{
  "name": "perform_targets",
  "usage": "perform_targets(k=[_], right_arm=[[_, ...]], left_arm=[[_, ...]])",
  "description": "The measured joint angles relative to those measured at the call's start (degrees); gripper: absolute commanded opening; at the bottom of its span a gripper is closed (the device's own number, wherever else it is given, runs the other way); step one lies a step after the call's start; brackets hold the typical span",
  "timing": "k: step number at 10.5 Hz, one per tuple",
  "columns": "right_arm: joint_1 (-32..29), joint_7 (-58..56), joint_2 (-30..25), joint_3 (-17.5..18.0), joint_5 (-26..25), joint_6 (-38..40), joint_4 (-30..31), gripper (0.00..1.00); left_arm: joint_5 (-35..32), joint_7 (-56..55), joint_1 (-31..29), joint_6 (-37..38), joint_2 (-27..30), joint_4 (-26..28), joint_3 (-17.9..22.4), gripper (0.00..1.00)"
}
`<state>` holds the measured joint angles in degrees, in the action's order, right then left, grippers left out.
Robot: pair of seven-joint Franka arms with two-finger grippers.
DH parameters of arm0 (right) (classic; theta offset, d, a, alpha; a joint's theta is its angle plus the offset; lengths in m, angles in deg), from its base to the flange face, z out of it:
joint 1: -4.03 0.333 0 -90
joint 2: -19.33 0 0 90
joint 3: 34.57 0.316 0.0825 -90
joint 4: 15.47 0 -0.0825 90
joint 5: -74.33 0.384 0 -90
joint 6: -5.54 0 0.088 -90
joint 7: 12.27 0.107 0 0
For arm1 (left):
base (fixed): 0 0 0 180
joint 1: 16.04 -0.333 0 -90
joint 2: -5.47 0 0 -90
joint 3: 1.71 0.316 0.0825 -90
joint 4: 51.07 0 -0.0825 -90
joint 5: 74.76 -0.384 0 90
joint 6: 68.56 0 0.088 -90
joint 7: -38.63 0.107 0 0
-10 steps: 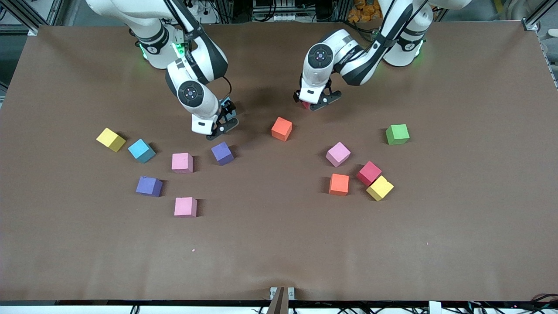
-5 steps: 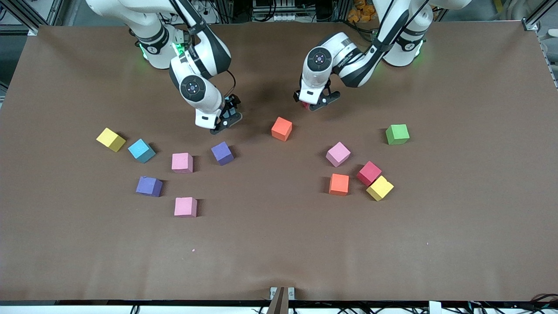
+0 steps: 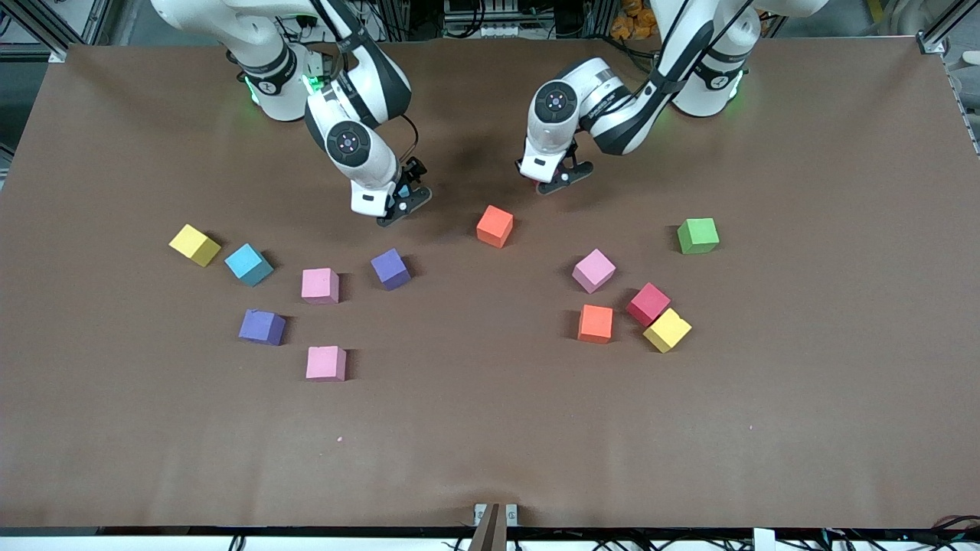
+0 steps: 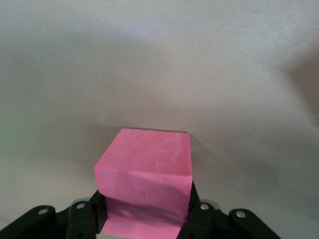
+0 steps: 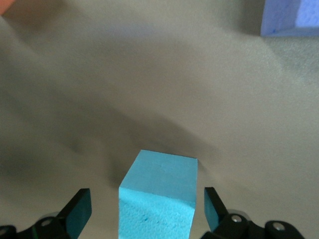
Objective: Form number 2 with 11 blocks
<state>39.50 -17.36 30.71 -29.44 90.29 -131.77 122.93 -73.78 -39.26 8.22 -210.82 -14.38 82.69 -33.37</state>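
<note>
My left gripper [image 3: 553, 180] [image 4: 144, 206] is shut on a red block [image 4: 144, 169], deep pink in the left wrist view, low over the table near the robots. My right gripper [image 3: 403, 203] [image 5: 145, 203] is open, its fingers apart on either side of a blue block [image 5: 159, 194] on the table. Loose blocks lie nearer the front camera: yellow [image 3: 194, 245], blue [image 3: 248, 264], pink [image 3: 320, 285], purple [image 3: 390, 268], purple [image 3: 262, 327], pink [image 3: 326, 363], orange [image 3: 494, 226], pink [image 3: 594, 270], red [image 3: 648, 304], orange [image 3: 595, 323], yellow [image 3: 667, 330].
A green cube [image 3: 697, 235] sits toward the left arm's end of the brown table [image 3: 490, 444]. A corner of a purple block [image 5: 291, 17] shows in the right wrist view.
The left gripper's fingers have closed onto the red block. The right gripper has moved toward the robots' bases and now straddles the blue block.
</note>
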Motion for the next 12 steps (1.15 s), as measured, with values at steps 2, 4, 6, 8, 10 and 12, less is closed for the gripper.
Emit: perform_targets(k=[2,4,6,8,10,12], right_arm=[[0.16,0.00,0.00,0.00,0.00,-1.37,1.37,1.00],[0.17,0.00,0.00,-0.02,0.00,-1.44,2.02,1.00],[0.18,0.00,0.01,-0.03,0.01,-1.47,2.68,0.93],[0.19,0.01,0.03,-0.03,0.02,-2.12,3.27,0.14],[0.19,0.02,0.03,-0.05,0.02,-2.77,3.54,0.08],[0.18,-0.02,-0.41,-0.32,0.03,-2.82,3.50,0.08]], left_arm=[[-0.09,0.41,1.54,-0.04,-0.59,-2.87,-0.15,0.13],[-0.16,2.71,3.99,0.42,-2.10,-6.92,-0.23,0.13],[-0.17,4.31,6.60,2.01,-4.11,-10.61,-0.25,0.12],[-0.87,5.43,8.73,3.42,-6.04,-13.08,-0.20,0.12],[-2.26,6.02,9.62,6.12,-7.88,-15.56,-0.17,0.14],[-2.77,6.38,9.86,6.69,-9.83,-16.98,-0.07,0.14]])
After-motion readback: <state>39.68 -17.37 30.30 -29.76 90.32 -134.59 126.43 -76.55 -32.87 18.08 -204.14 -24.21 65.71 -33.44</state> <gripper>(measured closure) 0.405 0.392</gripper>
